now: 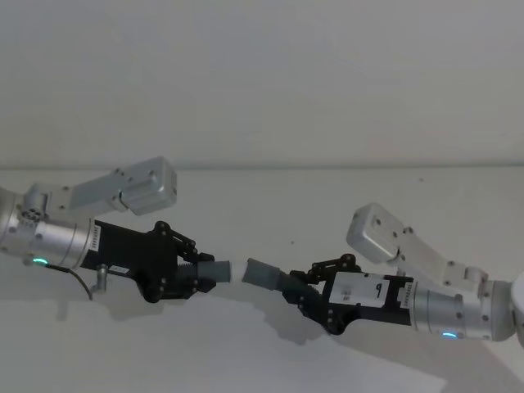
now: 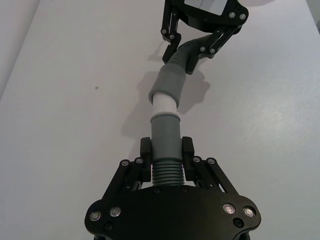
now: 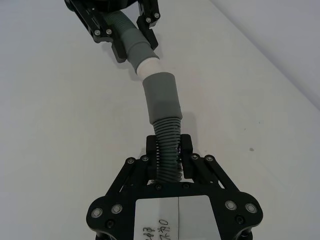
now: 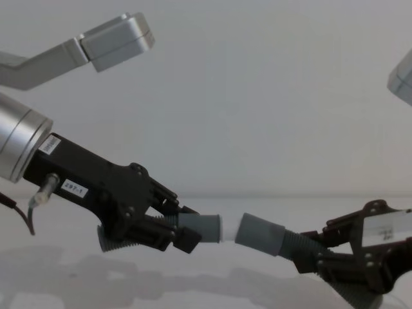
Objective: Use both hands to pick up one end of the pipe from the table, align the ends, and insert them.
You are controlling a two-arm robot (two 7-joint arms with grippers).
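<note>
Now I see my left gripper clamped on the white-tipped hose piece and my right gripper clamped on the socket hose piece, both above the table; the 2 ends face, just apart.

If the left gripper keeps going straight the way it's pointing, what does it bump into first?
Probably the wide grey socket cuff held by the right gripper. The left gripper points its white tip at it, though how well they line up is hard to judge.
</note>
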